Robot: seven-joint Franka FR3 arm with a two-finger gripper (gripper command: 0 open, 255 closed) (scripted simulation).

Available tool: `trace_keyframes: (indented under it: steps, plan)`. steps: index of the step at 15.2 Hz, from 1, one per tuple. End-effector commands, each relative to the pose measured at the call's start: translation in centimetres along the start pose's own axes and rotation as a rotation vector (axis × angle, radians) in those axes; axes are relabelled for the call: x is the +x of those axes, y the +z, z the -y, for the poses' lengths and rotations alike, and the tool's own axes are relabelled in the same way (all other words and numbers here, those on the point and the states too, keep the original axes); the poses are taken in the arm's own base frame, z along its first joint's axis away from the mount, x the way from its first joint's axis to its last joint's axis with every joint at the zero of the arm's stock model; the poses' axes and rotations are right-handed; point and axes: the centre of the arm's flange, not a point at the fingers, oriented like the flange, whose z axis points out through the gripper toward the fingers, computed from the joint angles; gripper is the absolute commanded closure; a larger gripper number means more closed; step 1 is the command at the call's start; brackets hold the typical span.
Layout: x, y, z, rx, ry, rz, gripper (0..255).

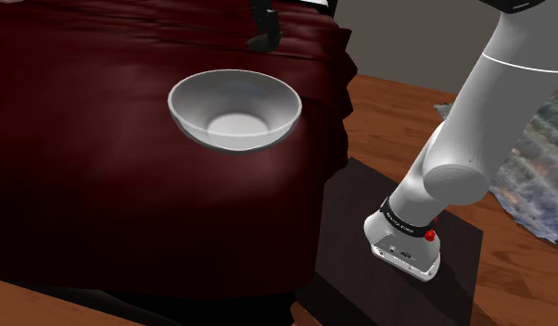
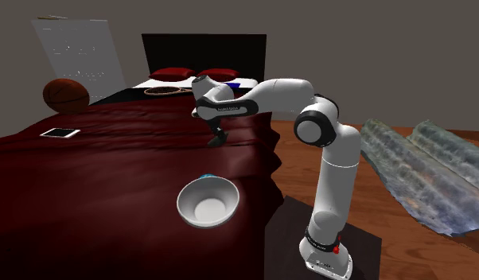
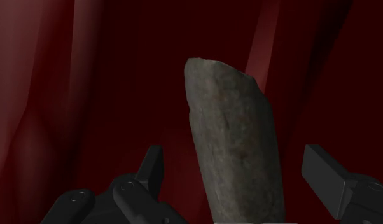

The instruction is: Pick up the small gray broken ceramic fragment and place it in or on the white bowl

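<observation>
A grey, rough, elongated ceramic fragment (image 3: 235,146) lies on the dark red bed cover (image 3: 88,95). It sits between my gripper's (image 3: 235,154) two black fingers, which stand apart on either side without touching it. In the shoulder view the gripper (image 1: 264,37) is low over the cover at the far edge, beyond the white bowl (image 1: 196,106). The second exterior view shows the gripper (image 2: 217,139) pointing down at the bed near its side edge. The bowl (image 2: 186,208) sits nearer the camera, upright and with nothing in it.
The bed's edge (image 1: 333,139) drops to a wooden floor (image 1: 398,111) beside my dark stand (image 1: 361,194). A basketball (image 2: 65,95), a white flat card (image 2: 60,132) and red pillows (image 2: 174,73) lie further up the bed. A small blue thing (image 2: 206,176) is just behind the bowl.
</observation>
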Motion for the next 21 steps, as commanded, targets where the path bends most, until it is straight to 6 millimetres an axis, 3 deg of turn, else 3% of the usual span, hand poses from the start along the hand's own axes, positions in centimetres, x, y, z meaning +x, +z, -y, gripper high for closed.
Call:
trace_keyframes:
  steps: [1, 5, 6, 15, 21]
  plan:
    - [0.0, 0.1, 0.0, 0.000, 0.000, 0.000, 0]
    - [0.0, 0.1, 0.0, 0.000, 0.000, 0.000, 0]
    - [0.0, 0.1, 0.0, 0.000, 0.000, 0.000, 255]
    - [0.0, 0.1, 0.0, 0.000, 0.000, 0.000, 255]
    - [-0.8, -3.0, -0.2, 0.000, 0.000, 0.000, 255]
